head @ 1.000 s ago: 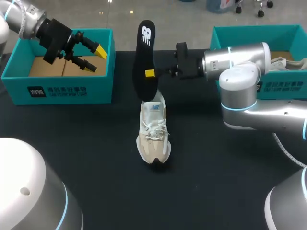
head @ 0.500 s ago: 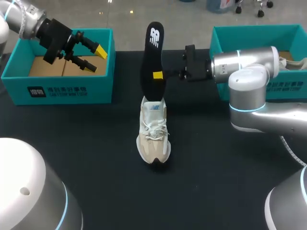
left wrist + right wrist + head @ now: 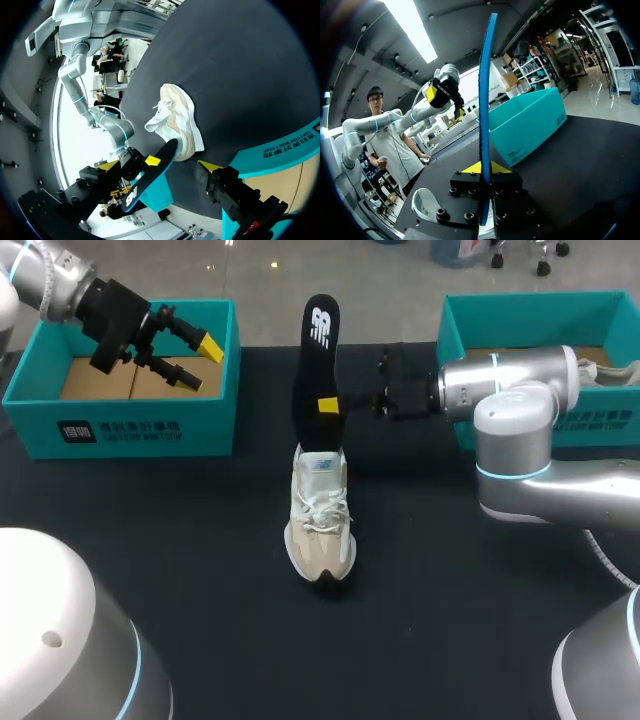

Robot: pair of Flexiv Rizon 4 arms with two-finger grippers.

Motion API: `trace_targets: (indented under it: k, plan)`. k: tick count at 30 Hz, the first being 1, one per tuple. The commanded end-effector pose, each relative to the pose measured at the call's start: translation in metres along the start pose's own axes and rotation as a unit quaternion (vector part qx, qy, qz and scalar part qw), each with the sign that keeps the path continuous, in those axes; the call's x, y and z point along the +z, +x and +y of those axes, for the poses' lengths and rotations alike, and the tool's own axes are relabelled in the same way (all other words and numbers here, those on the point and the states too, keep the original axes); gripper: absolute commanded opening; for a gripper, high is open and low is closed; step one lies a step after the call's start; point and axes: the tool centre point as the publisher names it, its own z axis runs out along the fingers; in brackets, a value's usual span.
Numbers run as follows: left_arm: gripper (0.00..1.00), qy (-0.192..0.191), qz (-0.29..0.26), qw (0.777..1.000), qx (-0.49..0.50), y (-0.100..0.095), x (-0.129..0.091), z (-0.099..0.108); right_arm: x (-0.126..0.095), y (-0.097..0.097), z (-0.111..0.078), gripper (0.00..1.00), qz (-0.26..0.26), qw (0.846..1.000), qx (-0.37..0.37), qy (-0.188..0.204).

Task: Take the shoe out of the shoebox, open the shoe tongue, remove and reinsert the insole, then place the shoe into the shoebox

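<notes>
A beige and white shoe (image 3: pixel 320 515) stands on the black table, toe towards the near edge. Right above its opening a black insole (image 3: pixel 318 360) stands nearly upright, its lower end at the shoe's collar. My right gripper (image 3: pixel 328 405) is shut on the insole's lower half from the right. The right wrist view shows the insole (image 3: pixel 485 100) edge-on between the yellow tips of that gripper (image 3: pixel 484 167), with the shoe (image 3: pixel 427 202) below it. My left gripper (image 3: pixel 205 362) hangs open over the left shoebox (image 3: pixel 120 430), holding nothing. From the left wrist, the shoe (image 3: pixel 177 122) and the insole (image 3: pixel 150 172) lie ahead.
A second teal shoebox (image 3: pixel 540 315) stands at the back right with another pale shoe (image 3: pixel 605 370) inside. The left shoebox shows a brown cardboard floor (image 3: pixel 100 380). My right arm's elbow (image 3: pixel 515 440) rises beside the right box.
My right gripper has shifted the insole slightly right and down, turning it more upright over the shoe's opening. The left arm has stayed still.
</notes>
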Motion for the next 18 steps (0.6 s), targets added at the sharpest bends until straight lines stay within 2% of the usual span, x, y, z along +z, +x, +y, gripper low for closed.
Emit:
trace_targets:
  k: [1,10,18]
  plan:
    - [1.00,0.001,0.002,1.000,0.000,-0.0002,-0.0006,-0.0002,0.0018,0.0016,0.0011,0.00,-0.003,1.000,0.001,0.001]
    - [1.00,0.001,0.002,1.000,0.000,-0.0002,-0.0006,-0.0002,0.0016,0.0018,0.0007,0.00,-0.006,1.000,-0.007,0.000]
    - [1.00,0.001,0.002,1.000,0.000,-0.0002,-0.0006,-0.0002,0.0000,0.0047,-0.0059,0.00,0.013,1.000,-0.014,-0.005]
